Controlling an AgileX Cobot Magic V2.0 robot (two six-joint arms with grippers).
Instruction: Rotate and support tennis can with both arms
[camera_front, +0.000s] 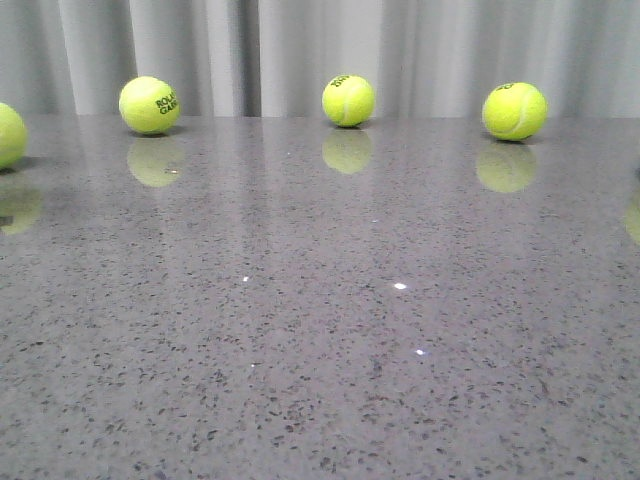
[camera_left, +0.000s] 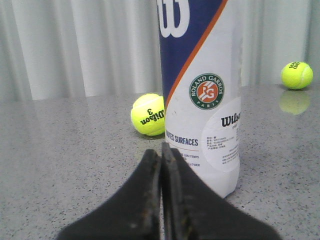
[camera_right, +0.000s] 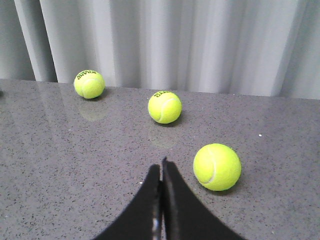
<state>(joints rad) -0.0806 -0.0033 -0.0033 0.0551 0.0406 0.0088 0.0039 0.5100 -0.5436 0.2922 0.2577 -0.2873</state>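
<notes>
The tennis can (camera_left: 202, 95) stands upright on the grey table in the left wrist view. It shows a white-and-navy Wilson label with a thin orange stripe; its top is cut off by the frame. My left gripper (camera_left: 161, 152) is shut and empty, its tips just in front of the can's lower part. My right gripper (camera_right: 161, 167) is shut and empty, well above the table beside a tennis ball (camera_right: 217, 167). The can and both grippers are out of the front view.
Three tennis balls (camera_front: 149, 105) (camera_front: 348, 100) (camera_front: 514, 111) lie along the far edge by the grey curtain, and another (camera_front: 8, 135) at the left edge. A ball (camera_left: 148, 114) lies behind the can, and another (camera_left: 296, 75) farther off. Two more (camera_right: 164, 107) (camera_right: 89, 84) lie beyond my right gripper.
</notes>
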